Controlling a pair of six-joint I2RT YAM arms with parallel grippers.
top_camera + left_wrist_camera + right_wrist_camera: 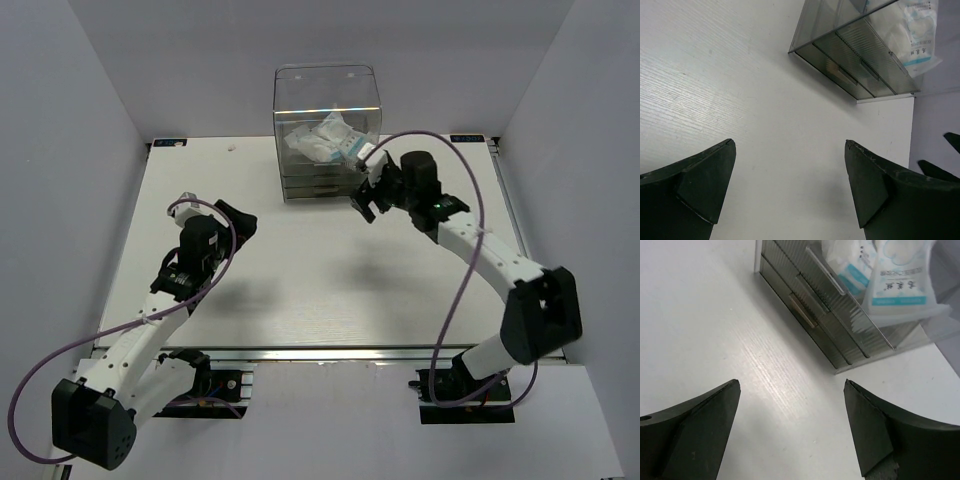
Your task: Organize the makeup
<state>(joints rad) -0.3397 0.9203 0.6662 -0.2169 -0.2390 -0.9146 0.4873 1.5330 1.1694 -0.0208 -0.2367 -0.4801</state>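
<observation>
Packet point(900, 285) in clear box point(850, 340) — just beyond right gripper point(790, 387), seemingly apart

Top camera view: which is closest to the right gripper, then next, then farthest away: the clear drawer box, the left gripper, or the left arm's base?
1. clear drawer box: right beside it, at the back.
2. left gripper: across on the left side.
3. left arm's base: bottom-left corner, at the near edge.
</observation>
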